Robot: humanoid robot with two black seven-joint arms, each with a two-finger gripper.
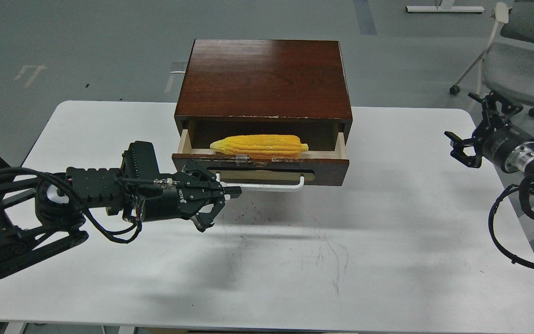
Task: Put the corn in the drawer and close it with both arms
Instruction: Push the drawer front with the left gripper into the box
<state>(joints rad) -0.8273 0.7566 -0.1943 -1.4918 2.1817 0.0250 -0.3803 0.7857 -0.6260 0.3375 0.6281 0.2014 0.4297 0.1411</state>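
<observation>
The yellow corn point(260, 145) lies lengthwise inside the dark brown drawer point(327, 169), pointed end to the left. The drawer stands partly open, with only a narrow strip of its pale inside showing. Its white bar handle point(271, 186) faces me. My left gripper point(219, 208) is closed and empty. Its upper finger point(232, 189) rests at the handle's left end against the drawer front. My right gripper point(467, 126) is open and empty. It hovers over the table's right edge, well away from the drawer.
The drawer sits in a dark brown wooden cabinet point(262, 76) at the back middle of the white table point(295, 260). A grey wheeled chair point(522, 60) stands behind the right arm. Black cables point(503, 232) hang at the right edge.
</observation>
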